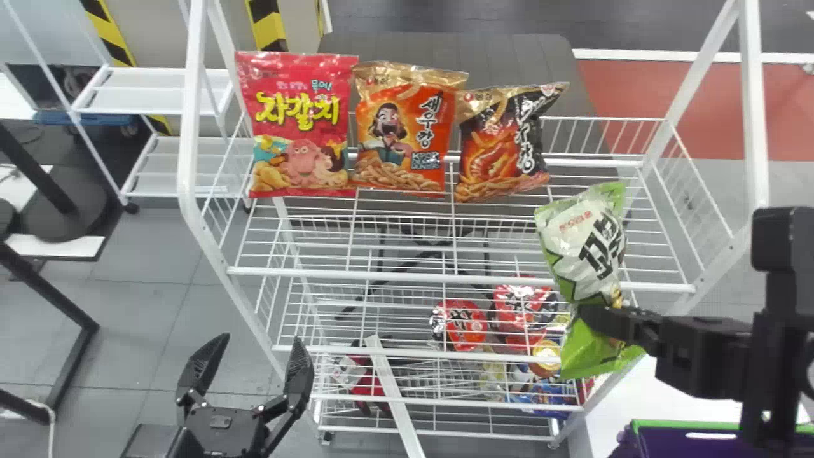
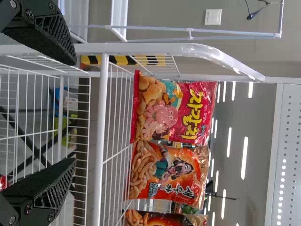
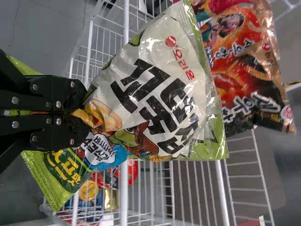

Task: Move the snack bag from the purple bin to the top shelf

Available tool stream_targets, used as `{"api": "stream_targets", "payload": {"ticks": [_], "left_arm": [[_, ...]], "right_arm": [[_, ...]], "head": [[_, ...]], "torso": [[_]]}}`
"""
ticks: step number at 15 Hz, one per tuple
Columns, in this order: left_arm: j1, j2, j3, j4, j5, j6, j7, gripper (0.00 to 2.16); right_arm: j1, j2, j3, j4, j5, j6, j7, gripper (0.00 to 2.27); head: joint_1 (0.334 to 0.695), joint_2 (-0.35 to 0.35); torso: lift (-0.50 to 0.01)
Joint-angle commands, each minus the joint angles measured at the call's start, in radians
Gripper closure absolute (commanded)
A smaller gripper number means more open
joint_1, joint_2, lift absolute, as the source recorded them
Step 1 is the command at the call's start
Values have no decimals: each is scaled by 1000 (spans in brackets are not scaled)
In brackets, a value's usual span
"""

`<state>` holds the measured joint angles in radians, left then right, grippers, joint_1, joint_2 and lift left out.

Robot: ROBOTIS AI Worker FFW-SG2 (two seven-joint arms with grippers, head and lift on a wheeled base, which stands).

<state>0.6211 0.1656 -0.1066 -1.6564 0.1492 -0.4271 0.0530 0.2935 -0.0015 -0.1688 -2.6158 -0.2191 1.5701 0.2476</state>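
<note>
At the left, we leave the left tool [image 1: 261, 340] spread wide, low before the rack, with nothing between its fingers. Along the top shelf [image 1: 394, 276], we take the red bag [image 1: 302, 127], the orange bag [image 1: 407, 127] and the black-and-orange bag [image 1: 502, 143] as the alignment reference. To their right, at the shelf's front rail, is the snack bag [image 1: 582, 254], slightly tilted, its lower end hanging below the tool. We judge placement to be the step in hand: we should raise that lower end over the rail, advance to the row, square the bag, then release gently, lest it catch or push its neighbour. The right tool [image 3: 80, 112] is closed on the bag's lower part, pinching the film between both fingers. Far right is the purple bin [image 1: 712, 423].
</note>
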Motion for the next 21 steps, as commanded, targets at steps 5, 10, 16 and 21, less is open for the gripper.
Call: {"api": "stream_targets", "payload": {"ticks": [5,10,16,21], "left_arm": [[-8,2,8,9,12,0,-5,83],[-18,11,13,23,29,-3,-7,83],[-37,12,16,58,44,-18,-13,83],[-38,17,18,66,56,-34,-13,83]], "right_arm": [[-106,2,32,72,1,-21,-37,2263],[-162,2,35,252,-5,-316,-79,2263],[-168,2,55,447,21,-746,-156,2263],[-166,2,68,588,47,-917,-171,2263]], "head": [[695,77],[695,69],[695,35],[695,16]], "torso": [[0],[0],[0],[0]]}}
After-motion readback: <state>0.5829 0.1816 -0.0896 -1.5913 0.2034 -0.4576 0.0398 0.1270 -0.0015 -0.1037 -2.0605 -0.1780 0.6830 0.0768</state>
